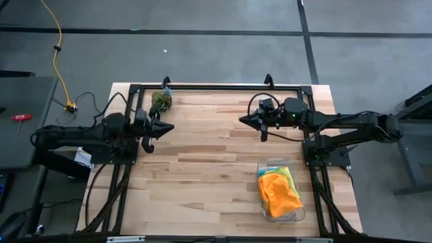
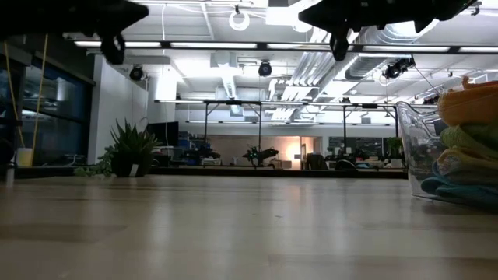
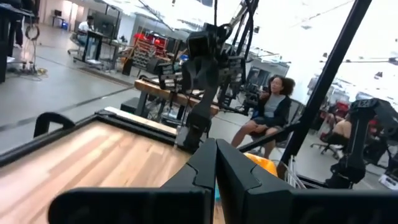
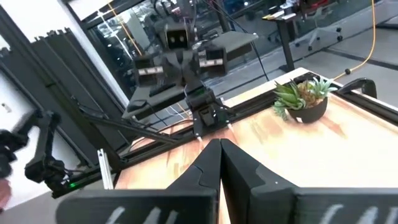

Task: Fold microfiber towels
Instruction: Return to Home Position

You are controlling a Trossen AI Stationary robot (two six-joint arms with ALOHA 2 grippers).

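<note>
High view and low view together place the microfiber towels point(image 1: 279, 196) inside the clear plastic bin point(image 1: 273, 162), which stands on the wooden table point(image 1: 202, 175) near the base of the right arm. An orange towel point(image 1: 275, 185) is seen folded on top of the pile. Through the bin wall, a lime green towel point(image 2: 467, 141) and a teal towel point(image 2: 455, 187) are seen beneath it. No loose towel is seen on the table.

The left gripper point(image 1: 171, 127) is held above the left side of the table, near the small potted plant point(image 1: 162, 101). The right gripper point(image 1: 241, 120) is held above the far middle, well apart from the bin. In each wrist view the two fingers are seen pressed together, with nothing held between them.

The cloths are judged to be light, limp and in no way fragile. Any part left unsupported can be expected to droop, and a fold would probably slump open if lifted by one layer. The napped surface should be gripped easily, but it may cling to the cloth below and drag it along. A corner or a folded edge is judged the best place for a pinch. A grasp at the middle would probably bunch the fabric.
</note>
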